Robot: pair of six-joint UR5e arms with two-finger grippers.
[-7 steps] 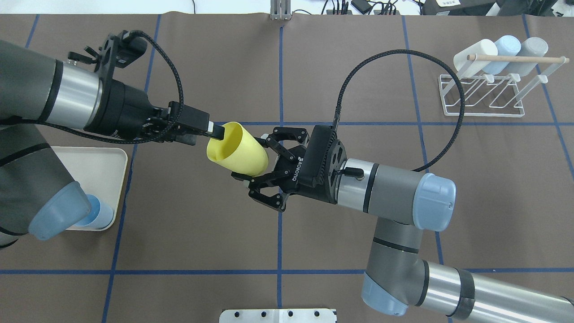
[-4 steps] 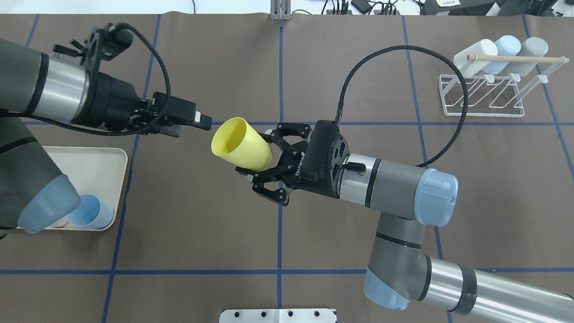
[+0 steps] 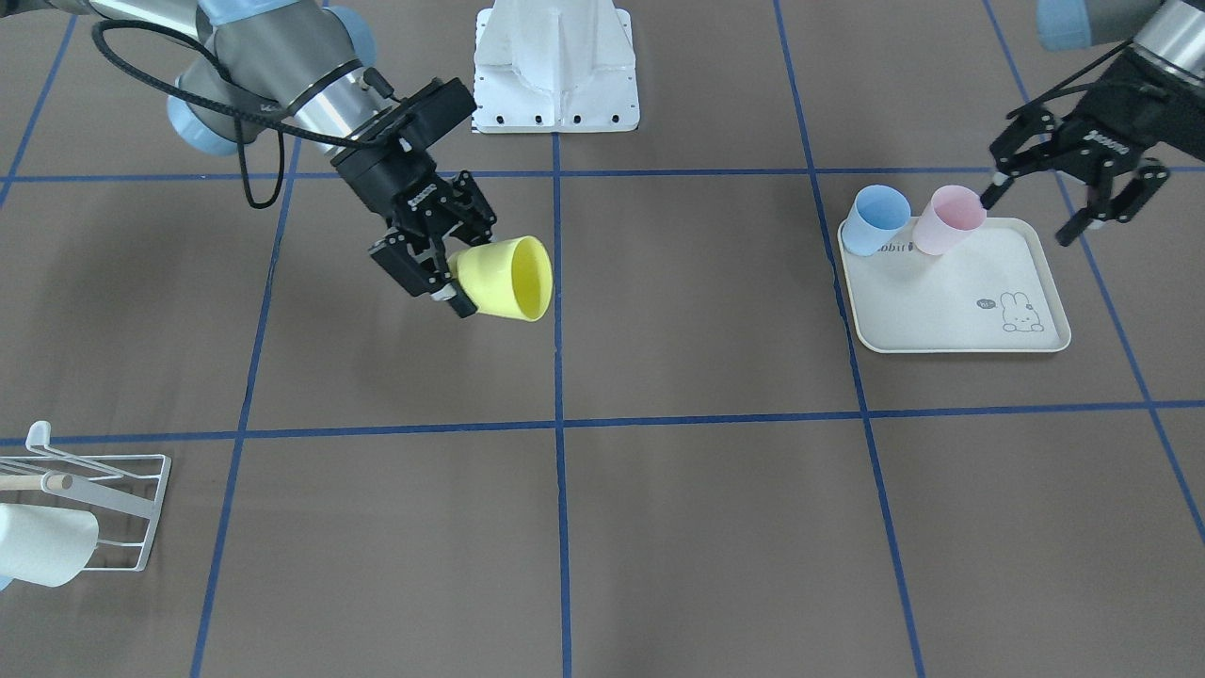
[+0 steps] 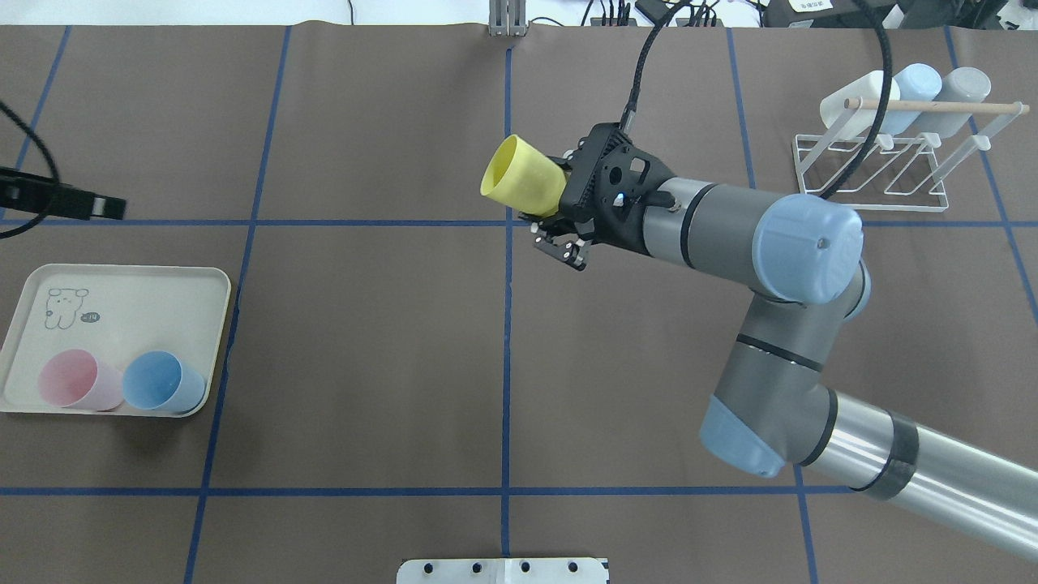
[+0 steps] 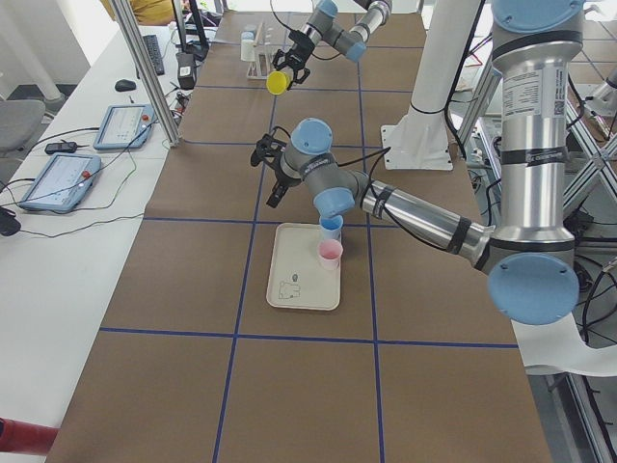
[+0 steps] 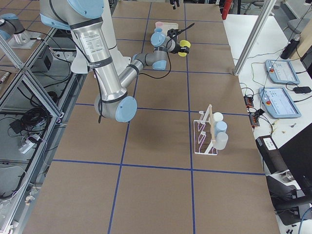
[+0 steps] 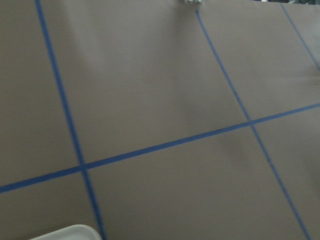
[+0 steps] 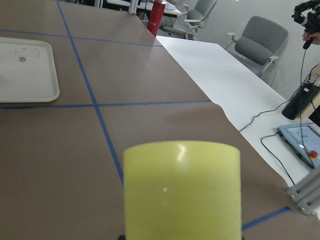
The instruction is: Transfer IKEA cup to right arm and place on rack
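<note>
Brown matting crossed by blue tape lines covers the desk [image 4: 365, 349]. At its far left in the overhead view, the left gripper [image 3: 1026, 218] hangs in the air near the tray [image 4: 138, 316]. Its fingers are spread wide and have nothing between them. From overhead only a black tip of it shows at the picture's edge.

The cream tray lies flat on the desk, with a small animal drawing in one corner. A pink cup [image 4: 73, 381] and a blue cup [image 4: 158, 381] stand side by side on it, mouths up, along the edge nearest the robot.

Further right, near the desk's centre line, the yellow cup [image 4: 523, 174] is held clear of the desk by the right gripper [image 3: 458, 281]. The fingers are clamped on the cup's base end. The cup lies roughly on its side, with its open mouth turned toward the left arm's half of the desk and a little away from the robot. In the right wrist view its pale yellow wall fills the lower middle of the picture.

The right arm [image 4: 803, 243] comes in from the lower right and bends at its blue-capped elbow.

At the far right stands the rack [image 4: 880, 143], well apart from the yellow cup. A white cup [image 4: 859, 101], a pale blue cup [image 4: 912, 89] and a grey cup [image 4: 961, 93] sit slanted in a row on it, behind the wooden dowel [image 4: 932, 106].
</note>
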